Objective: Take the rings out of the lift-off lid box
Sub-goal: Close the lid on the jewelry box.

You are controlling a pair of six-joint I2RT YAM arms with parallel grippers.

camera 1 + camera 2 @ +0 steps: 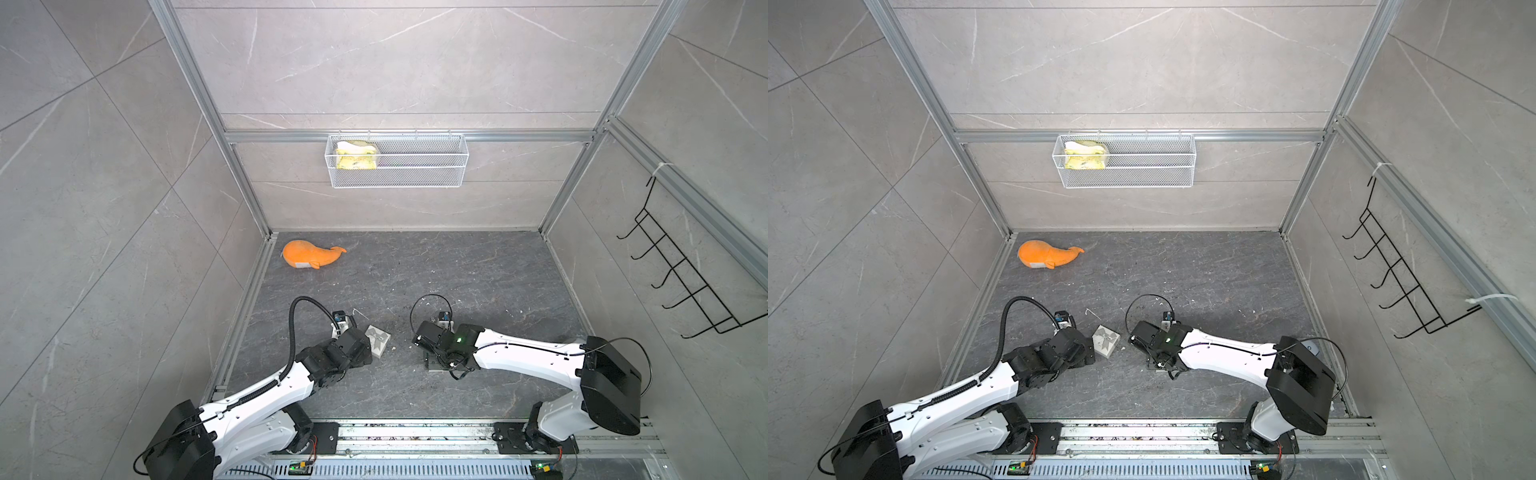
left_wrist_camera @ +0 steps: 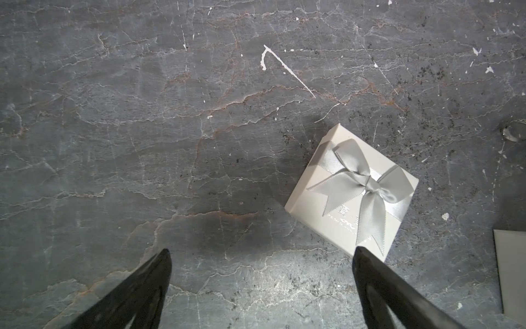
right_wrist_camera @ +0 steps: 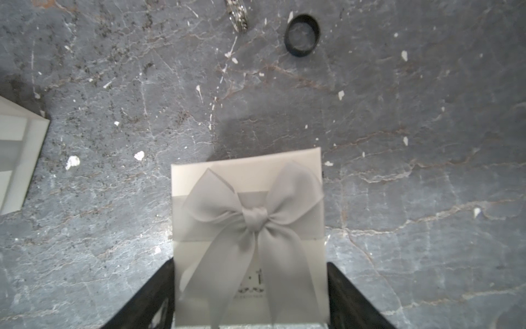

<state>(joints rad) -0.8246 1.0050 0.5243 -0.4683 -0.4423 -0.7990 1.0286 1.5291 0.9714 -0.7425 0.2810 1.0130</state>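
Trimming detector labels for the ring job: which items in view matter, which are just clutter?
Job: bowed box gripped by the right gripper; second bowed box by the open left gripper; black ring and patterned ring on the table.
Clutter: orange plush whale; wire basket holding a yellow sponge.
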